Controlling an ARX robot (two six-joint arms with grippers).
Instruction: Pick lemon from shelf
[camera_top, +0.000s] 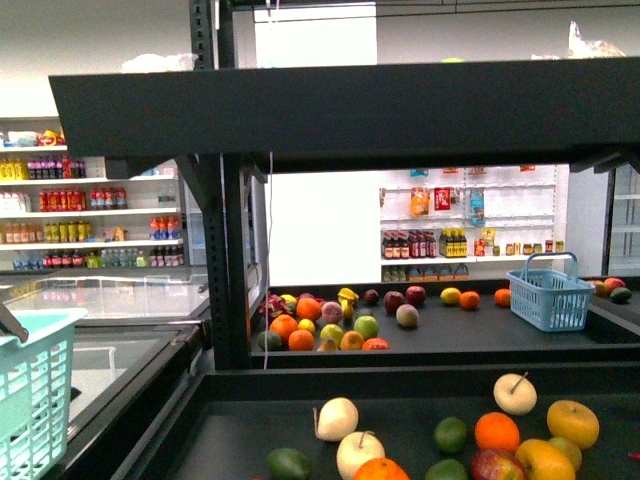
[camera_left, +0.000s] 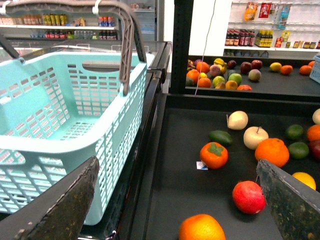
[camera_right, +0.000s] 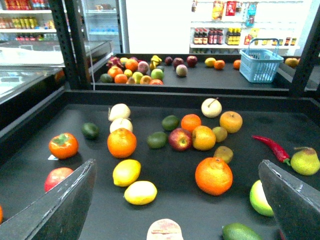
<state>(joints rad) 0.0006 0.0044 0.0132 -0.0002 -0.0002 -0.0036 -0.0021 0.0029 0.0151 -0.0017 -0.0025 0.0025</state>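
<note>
Lying on the shelf (camera_right: 30, 125) between the right pincer's (camera_right: 176, 169) spread fingers (camera_right: 55, 210) are two smooth, bright-yellow oval lemons (camera_right: 140, 192). The left pincer (camera_left: 177, 162) gapes empty.

The left gripper (camera_left: 177, 167) is seen with its jaws spread wide, and nothing is held between the dark fingers (camera_left: 65, 205). A teal basket (camera_left: 65, 115) with a grey handle (camera_left: 127, 45) is set just beside the black shelf (camera_left: 180, 140). On the near tray a persimmon (camera_left: 214, 155), a red fruit (camera_left: 248, 197), an avocado (camera_left: 220, 137) and a large orange (camera_left: 272, 151) are scattered apart. A yellow fruit (camera_left: 303, 178) is partly hidden by one finger. A heap of fruit (camera_left: 215, 75) is seen on the tray beyond.
</note>
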